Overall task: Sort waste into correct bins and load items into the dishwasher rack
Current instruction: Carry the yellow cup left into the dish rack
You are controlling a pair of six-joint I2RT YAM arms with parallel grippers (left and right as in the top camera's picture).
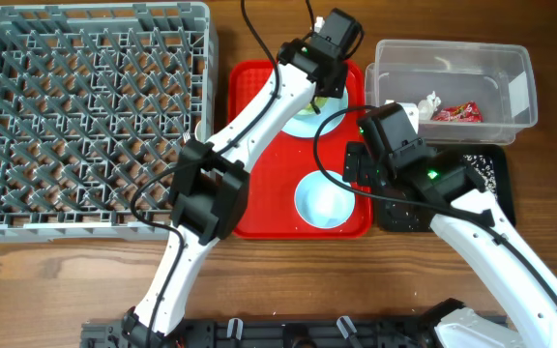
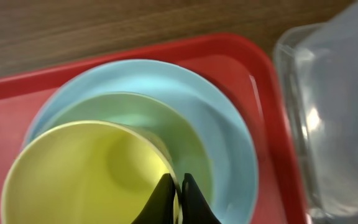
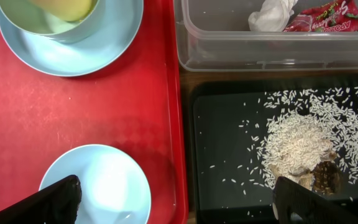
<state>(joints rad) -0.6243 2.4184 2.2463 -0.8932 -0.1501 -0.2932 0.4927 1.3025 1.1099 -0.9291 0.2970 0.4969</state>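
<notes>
My left gripper (image 2: 179,200) is shut on the rim of the small yellow cup (image 2: 86,174). The cup stands in a pale green bowl (image 2: 188,134) on the pale blue plate (image 2: 232,124), at the far end of the red tray (image 1: 259,217). My right gripper (image 3: 182,202) is open and empty, and straddles the red tray's right edge. The pale blue bowl (image 3: 98,186) lies by its left finger. The clear tub (image 1: 511,92) holds the white tissue (image 3: 272,14) and the red-and-silver wrapper (image 3: 328,17). The black tray (image 3: 229,143) holds the rice scraps (image 3: 303,143). No fork or spoon shows.
The grey dishwasher rack (image 1: 85,116) fills the left of the table, with nothing in it that I can see. The clear tub stands close to the right of the cup and plate in the left wrist view (image 2: 334,112). The right arm lies over part of the black tray.
</notes>
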